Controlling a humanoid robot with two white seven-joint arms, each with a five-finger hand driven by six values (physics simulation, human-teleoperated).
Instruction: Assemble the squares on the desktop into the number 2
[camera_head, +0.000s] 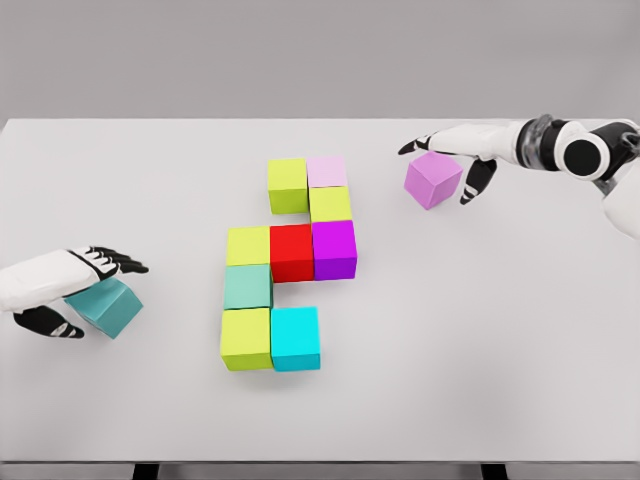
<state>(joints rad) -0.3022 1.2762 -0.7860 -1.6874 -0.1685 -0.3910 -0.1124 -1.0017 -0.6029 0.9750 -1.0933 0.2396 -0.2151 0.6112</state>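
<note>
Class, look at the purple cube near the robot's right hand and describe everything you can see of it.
The purple cube is a plain, matte, orchid-coloured block, tilted rather than square to the table. It sits apart, right of the assembled blocks. The right hand reaches over it, fingers extended above it and thumb to its right, not yet grasping it.

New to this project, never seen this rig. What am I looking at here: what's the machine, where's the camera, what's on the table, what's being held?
It is a simulator render from a camera on a humanoid robot's head, looking down at a white table. Two white arms reach in. The left robot hand is open around a teal cube; the right robot hand is open over a pink-purple cube; neither is held yet. In the middle, nine coloured cubes sit packed together, forming most of a digit 2. The two cubes at the hands look like the remaining pieces.
</note>
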